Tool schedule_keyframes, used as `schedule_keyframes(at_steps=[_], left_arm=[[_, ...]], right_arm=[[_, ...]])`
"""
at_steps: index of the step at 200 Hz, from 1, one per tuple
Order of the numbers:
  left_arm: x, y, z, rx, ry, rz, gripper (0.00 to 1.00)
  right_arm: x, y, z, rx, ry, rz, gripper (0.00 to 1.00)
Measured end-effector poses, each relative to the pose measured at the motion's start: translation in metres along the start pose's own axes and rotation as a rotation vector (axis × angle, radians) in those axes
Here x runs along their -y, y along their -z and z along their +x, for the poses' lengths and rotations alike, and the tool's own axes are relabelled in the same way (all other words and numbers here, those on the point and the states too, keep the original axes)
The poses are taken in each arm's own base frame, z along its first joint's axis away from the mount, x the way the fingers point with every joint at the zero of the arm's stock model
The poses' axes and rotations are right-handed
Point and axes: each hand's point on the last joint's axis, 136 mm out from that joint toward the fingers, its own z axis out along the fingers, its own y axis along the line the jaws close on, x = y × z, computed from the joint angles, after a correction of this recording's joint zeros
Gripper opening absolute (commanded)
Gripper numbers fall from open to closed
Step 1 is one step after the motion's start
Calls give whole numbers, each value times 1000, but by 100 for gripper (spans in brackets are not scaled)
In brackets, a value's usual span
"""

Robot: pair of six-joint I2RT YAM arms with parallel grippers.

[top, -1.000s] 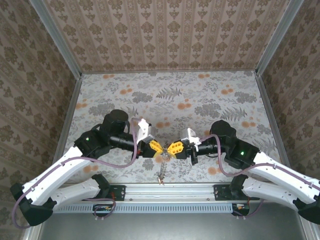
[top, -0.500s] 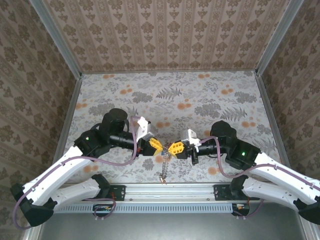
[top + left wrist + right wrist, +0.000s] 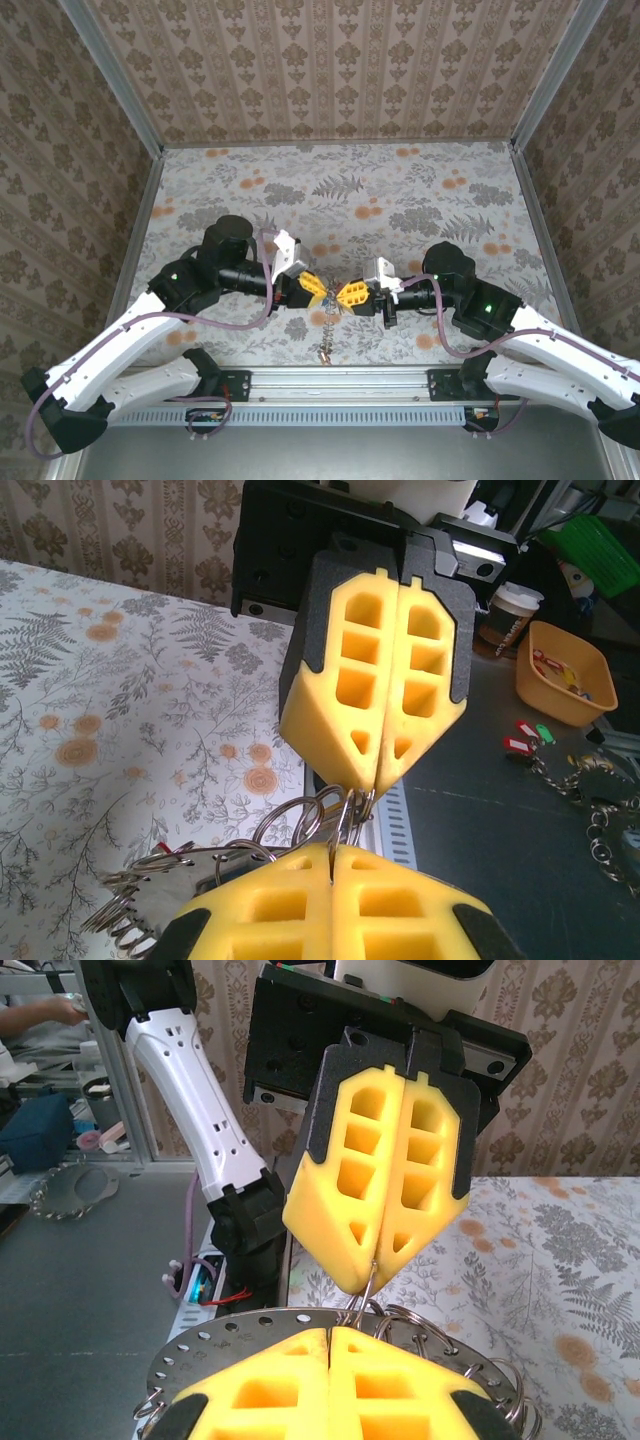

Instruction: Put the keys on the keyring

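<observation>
My left gripper (image 3: 318, 290) and right gripper (image 3: 343, 295) meet tip to tip above the table's front middle, both shut. Between them is the keyring (image 3: 250, 1345), a flat perforated metal loop carrying several small wire rings (image 3: 300, 825). In the left wrist view my left gripper (image 3: 333, 852) pinches one thin ring, and the right gripper (image 3: 372, 780) grips the bunch from the side. In the right wrist view the right gripper (image 3: 330, 1332) sits at the loop, facing the left gripper (image 3: 375, 1260). A strand of metal pieces (image 3: 323, 338) hangs below. A red tag (image 3: 163, 848) shows among them; the keys are otherwise unclear.
The flowered table (image 3: 400, 200) has patterned walls on three sides and a metal rail (image 3: 330, 380) along its front edge. Off the table, a dark desk holds an orange bowl (image 3: 565, 670) of tagged keys, loose tags (image 3: 520, 740) and chains (image 3: 605, 800).
Both grippers have barely moved, still tip to tip and shut. The hanging strand has barely moved either.
</observation>
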Motion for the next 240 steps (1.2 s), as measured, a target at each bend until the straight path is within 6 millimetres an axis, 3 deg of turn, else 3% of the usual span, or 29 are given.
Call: schedule_keyframes(at_steps=[49,240], left_arm=[[-3,2,-2,8,-3,-20,0],[-10,4,-4,21,-13,-66,0]], right_arm=[[0,-2,0,0,0,-3,27],[22,-13,12,-44,-45,91,28]])
